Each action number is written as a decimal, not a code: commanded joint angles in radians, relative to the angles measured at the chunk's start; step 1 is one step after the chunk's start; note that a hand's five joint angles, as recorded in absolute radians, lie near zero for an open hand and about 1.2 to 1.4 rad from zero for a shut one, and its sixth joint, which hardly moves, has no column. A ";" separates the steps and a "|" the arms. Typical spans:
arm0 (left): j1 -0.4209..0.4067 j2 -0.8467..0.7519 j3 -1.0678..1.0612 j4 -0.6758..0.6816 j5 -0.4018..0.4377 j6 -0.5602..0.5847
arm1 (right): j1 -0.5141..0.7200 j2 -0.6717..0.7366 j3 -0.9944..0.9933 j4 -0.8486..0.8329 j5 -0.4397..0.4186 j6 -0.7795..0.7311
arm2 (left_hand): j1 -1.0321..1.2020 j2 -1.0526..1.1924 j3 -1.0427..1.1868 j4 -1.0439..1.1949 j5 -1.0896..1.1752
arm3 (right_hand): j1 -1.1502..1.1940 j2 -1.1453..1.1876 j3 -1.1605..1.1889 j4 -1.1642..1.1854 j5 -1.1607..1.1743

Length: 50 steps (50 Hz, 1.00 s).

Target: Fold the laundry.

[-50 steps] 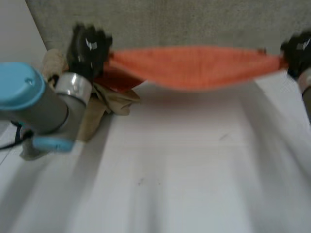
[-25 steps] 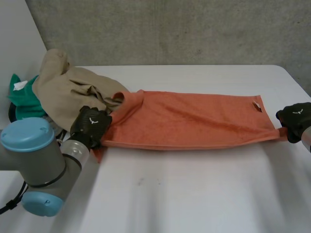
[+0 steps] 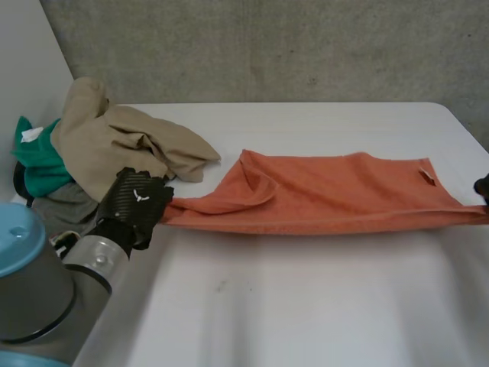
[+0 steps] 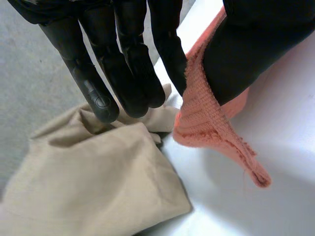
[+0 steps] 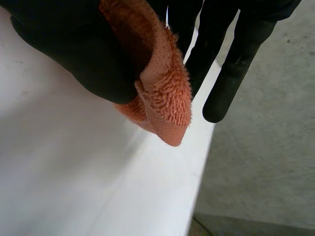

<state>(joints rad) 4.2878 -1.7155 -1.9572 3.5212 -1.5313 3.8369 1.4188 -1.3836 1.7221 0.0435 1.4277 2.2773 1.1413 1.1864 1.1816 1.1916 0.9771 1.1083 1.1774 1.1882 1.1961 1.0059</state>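
Pinched at both ends, near edge held up over the white table (image 3: 306,306): one orange towel (image 3: 328,195). Left hand (image 3: 136,200) low, clamping one corner between thumb and straight fingers. Right hand (image 5: 69,44) thumb-pinning the opposite end. Beside the left hand, one tan cloth (image 3: 122,138) heaped over one green cloth (image 3: 38,168).

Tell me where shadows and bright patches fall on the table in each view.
Head view: the orange towel casts a thin dark shadow on the white table along its near edge. Left wrist view: a bright patch lies beside the towel corner pinched by the left hand. Right wrist view: the table lightens toward its edge, past the right hand.
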 commanded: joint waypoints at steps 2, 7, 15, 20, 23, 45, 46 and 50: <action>-0.036 0.263 0.079 -0.215 0.002 0.064 | -0.052 -0.259 -0.081 0.147 -0.018 -0.061 | 0.255 0.210 0.215 0.205 0.245 | 0.288 0.219 0.208 0.200 0.216; -0.063 0.355 0.170 -0.289 0.003 -0.006 | -0.050 -0.333 -0.142 0.271 -0.067 -0.093 | 0.255 0.210 0.215 0.205 0.245 | 0.288 0.219 0.208 0.200 0.216; -0.057 0.132 0.253 -0.349 -0.006 -0.023 | -0.049 -0.206 -0.154 0.317 -0.072 -0.104 | 0.255 0.210 0.215 0.205 0.245 | 0.288 0.219 0.208 0.200 0.216; -0.051 -0.076 0.342 -0.383 -0.010 -0.022 | -0.008 -0.056 -0.190 0.320 0.009 -0.168 | 0.255 0.210 0.215 0.205 0.245 | 0.288 0.219 0.208 0.200 0.216; -0.042 -0.208 0.446 -0.409 -0.021 -0.022 | 0.055 0.055 -0.242 0.317 0.085 -0.193 | 0.255 0.210 0.215 0.205 0.245 | 0.288 0.219 0.208 0.200 0.216; -0.013 -0.371 1.041 0.242 -0.043 -0.025 | 0.169 0.178 -0.649 -0.502 0.205 -0.047 | 0.255 0.210 0.215 0.205 0.245 | 0.288 0.219 0.208 0.200 0.216; -0.011 -0.371 1.034 0.236 -0.044 -0.028 | 0.172 0.178 -0.641 -0.495 0.204 -0.047 | 0.255 0.210 0.215 0.205 0.245 | 0.288 0.219 0.208 0.200 0.216; -0.013 -0.369 0.966 0.202 -0.040 -0.053 | 0.187 0.184 -0.601 -0.433 0.203 -0.032 | 0.255 0.210 0.215 0.205 0.245 | 0.288 0.219 0.208 0.200 0.216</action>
<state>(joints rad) 4.2744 -2.0901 -0.9053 3.7546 -1.5706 3.8107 1.5895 -1.1940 1.0491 -0.4467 1.6377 2.2331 1.1413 1.1960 1.1921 1.2012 0.9771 1.1084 1.1774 1.1907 1.1964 1.0139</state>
